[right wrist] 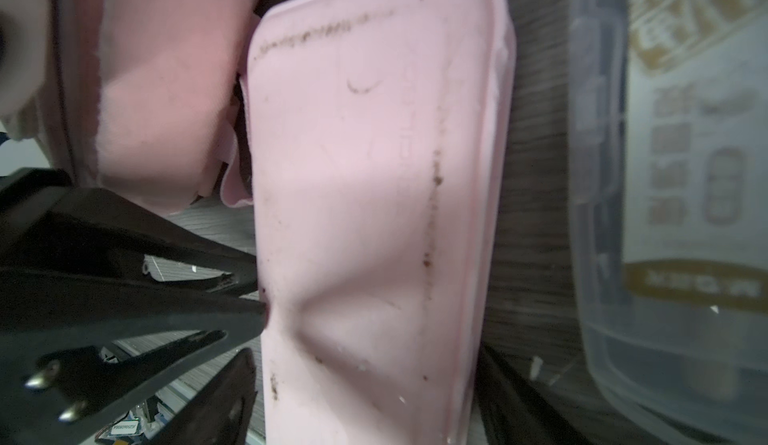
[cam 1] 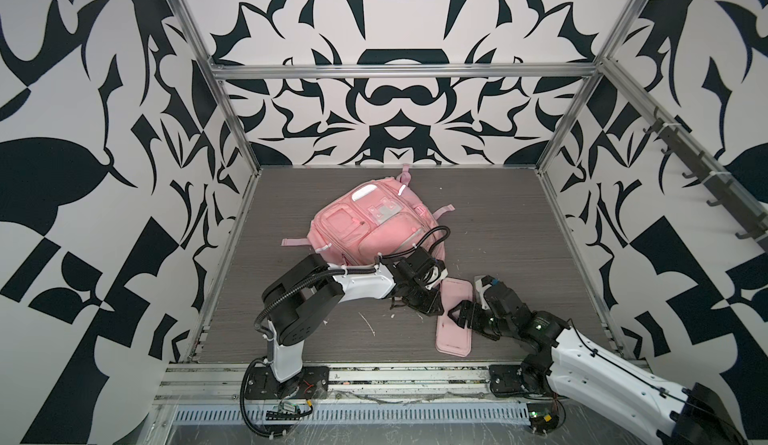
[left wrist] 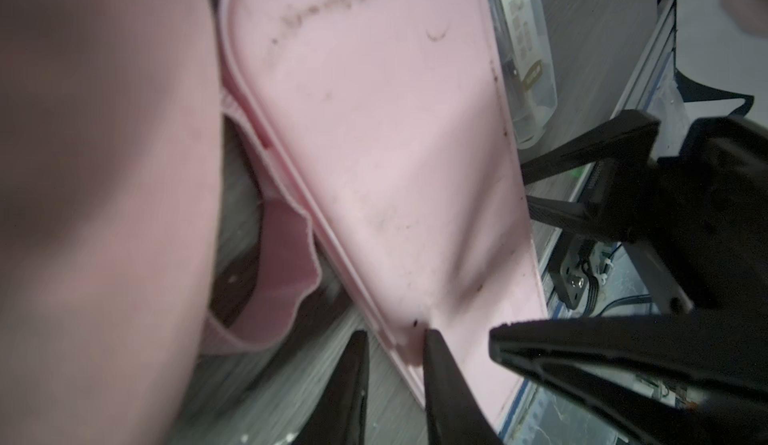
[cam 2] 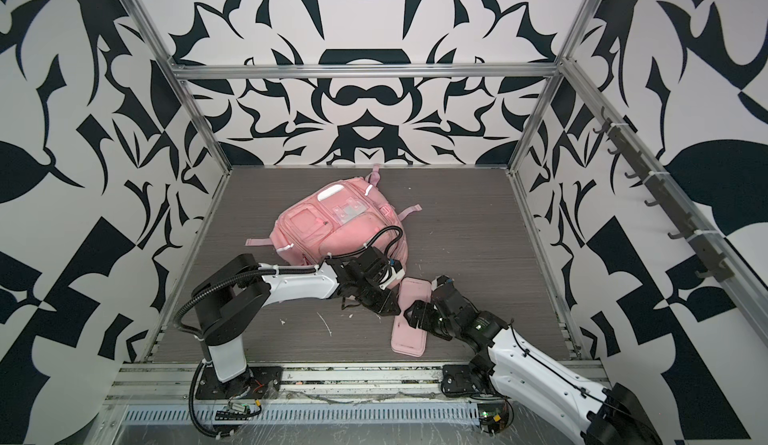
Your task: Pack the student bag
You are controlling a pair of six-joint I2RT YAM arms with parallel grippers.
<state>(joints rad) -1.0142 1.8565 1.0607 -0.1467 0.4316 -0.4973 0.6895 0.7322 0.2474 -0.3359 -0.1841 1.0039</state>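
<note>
Student bag (cam 1: 365, 231) lies just behind left claw (cam 1: 432, 308) (pinching pencil case (cam 1: 455, 339)).

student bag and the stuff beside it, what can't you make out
- student bag, near side: left arm covers it in both top views; blurred in the left wrist view.
- clear container, label: blurred in the right wrist view; right arm covers it in both top views.

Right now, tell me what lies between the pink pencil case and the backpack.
Only a loose pink strap lies in the gap between pencil case and backpack. The left gripper pinches the case's edge, and its wrist covers the bag's near side, so whether a pocket is open there cannot be told.
</note>
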